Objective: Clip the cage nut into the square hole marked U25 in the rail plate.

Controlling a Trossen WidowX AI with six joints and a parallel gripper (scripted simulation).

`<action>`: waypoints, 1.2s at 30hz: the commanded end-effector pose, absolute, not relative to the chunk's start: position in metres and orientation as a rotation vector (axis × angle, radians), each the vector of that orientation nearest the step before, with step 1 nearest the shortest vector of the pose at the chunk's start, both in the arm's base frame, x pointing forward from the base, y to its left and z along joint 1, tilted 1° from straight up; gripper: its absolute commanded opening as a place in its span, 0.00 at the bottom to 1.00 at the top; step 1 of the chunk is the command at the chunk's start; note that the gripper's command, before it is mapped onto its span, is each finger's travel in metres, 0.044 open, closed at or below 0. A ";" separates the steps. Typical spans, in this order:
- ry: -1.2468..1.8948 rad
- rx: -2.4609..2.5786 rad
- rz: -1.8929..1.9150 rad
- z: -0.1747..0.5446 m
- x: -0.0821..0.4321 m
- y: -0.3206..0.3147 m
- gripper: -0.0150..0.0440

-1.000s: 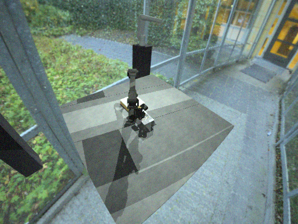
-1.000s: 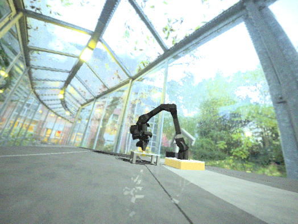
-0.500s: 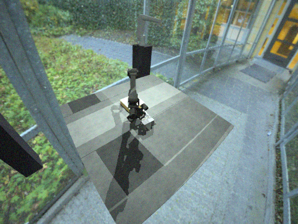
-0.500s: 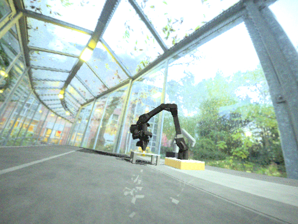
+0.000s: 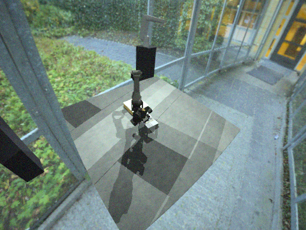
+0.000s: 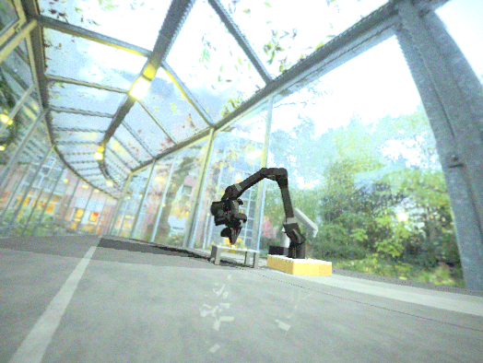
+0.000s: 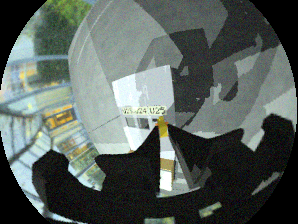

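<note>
The gray floor [image 5: 181,172] [image 6: 152,313] [image 7: 100,85] carries the rail plate [image 5: 151,124] [image 6: 217,255] [image 7: 145,90].

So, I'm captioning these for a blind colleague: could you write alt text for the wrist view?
Dark gripper fingers hold the small yellow cage nut at the "U25" label on a pale rail plate, with square holes beside it. Whether the nut is seated is unclear.

From here, the rail plate [image 5: 151,124] [image 7: 145,90] stands on the floor [image 5: 201,128] [image 6: 152,304] [image 7: 100,90], to the left of the low box [image 5: 127,107] [image 6: 301,267]. The arm [image 5: 136,87] [image 6: 287,198] rises by that box and bends over leftward, its lower end above the plate.
</note>
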State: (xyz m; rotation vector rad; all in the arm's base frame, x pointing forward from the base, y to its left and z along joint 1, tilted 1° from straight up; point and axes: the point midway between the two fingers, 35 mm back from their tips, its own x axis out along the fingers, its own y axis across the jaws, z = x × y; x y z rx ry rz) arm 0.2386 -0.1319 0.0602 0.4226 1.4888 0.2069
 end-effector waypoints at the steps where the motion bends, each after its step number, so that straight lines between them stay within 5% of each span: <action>1: 1.487 0.425 0.201 0.063 0.238 -0.132 0.31; 36: 1.490 0.412 0.187 0.064 0.239 -0.132 0.31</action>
